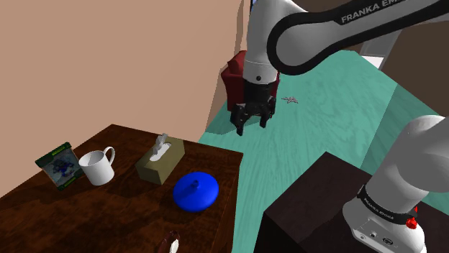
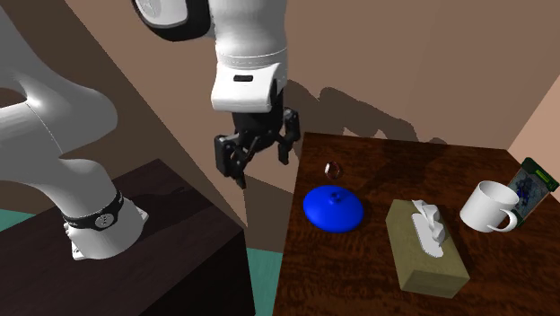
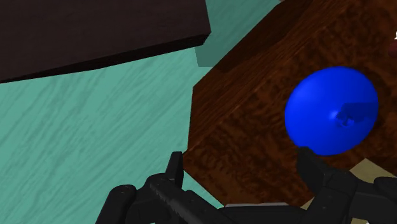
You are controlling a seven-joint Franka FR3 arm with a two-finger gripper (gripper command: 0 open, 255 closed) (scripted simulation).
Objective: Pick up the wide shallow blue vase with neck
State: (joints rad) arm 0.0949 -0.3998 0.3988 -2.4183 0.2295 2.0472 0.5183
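The blue vase (image 1: pixel 196 191) is wide and shallow with a small neck on top. It rests on the dark wooden table (image 1: pixel 115 223) near the table's edge, beside a tissue box. In the second exterior view the vase (image 2: pixel 333 208) lies below and to the right of my gripper (image 2: pixel 257 153). My gripper (image 1: pixel 252 120) hangs in the air, open, off the table's side and above the green floor, holding nothing. From the wrist the vase (image 3: pixel 331 111) lies beyond one finger (image 3: pixel 313 164), near the table's corner.
A tan tissue box (image 1: pixel 160 160), a white mug (image 1: pixel 97 167) and a green picture card (image 1: pixel 60 164) stand on the table. A small dark object (image 2: pixel 332 169) lies near the vase. The dark stand (image 1: pixel 316 208) is close to the table; a red armchair (image 1: pixel 235 79) stands by the wall.
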